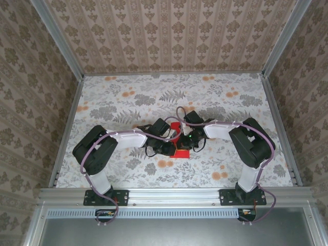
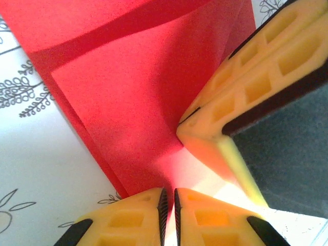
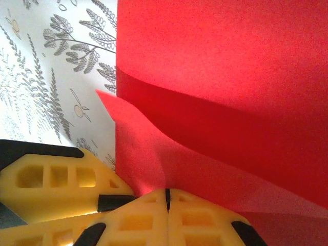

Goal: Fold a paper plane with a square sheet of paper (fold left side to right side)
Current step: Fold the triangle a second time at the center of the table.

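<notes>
1. Square sheet of paper (image 1: 182, 151) lay near the middle of the tabletop (image 1: 128, 97), slightly toward its near edge.
2. Left gripper (image 2: 170, 193) pinched its edge; right gripper (image 3: 167, 193) was closed, tips against it.
3. One overlapping layer showed; no dart shape yet, so most folds seemingly remained.

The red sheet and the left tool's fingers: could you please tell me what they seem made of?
The red sheet looks like thin matte paper: sharp creases, no shine. The left tool's fingers look like smooth yellow plastic with hollow cells, dark-padded, perhaps rubber.
</notes>
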{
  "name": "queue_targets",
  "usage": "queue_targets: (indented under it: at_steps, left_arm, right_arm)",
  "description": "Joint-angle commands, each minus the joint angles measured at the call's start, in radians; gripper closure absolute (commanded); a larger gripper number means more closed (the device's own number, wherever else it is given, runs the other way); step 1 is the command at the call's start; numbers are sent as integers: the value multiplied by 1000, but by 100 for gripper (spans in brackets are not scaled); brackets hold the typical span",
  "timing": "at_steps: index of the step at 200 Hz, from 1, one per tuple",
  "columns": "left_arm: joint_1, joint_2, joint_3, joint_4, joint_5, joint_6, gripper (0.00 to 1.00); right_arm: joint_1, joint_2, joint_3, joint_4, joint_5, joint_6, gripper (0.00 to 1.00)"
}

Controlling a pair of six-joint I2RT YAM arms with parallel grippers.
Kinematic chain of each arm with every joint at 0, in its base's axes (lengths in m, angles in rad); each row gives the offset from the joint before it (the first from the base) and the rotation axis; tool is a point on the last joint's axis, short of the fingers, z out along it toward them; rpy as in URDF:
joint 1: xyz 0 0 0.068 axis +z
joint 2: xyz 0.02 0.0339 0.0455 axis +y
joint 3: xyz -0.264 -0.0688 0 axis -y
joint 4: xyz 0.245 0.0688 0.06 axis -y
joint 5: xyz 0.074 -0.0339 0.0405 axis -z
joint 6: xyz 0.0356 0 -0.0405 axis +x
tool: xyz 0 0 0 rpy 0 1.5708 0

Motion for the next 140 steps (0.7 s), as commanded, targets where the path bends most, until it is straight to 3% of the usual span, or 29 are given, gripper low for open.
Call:
queue_targets:
  at_steps: [1, 140]
  left_arm:
    - [-10, 39, 1, -78, -39, 25, 84]
    - [-12, 48, -1, -79, -40, 30, 84]
  right_arm:
    - [-17, 27, 26, -81, 60, -44, 94]
    - [-123, 35, 70, -171, 88, -124, 94]
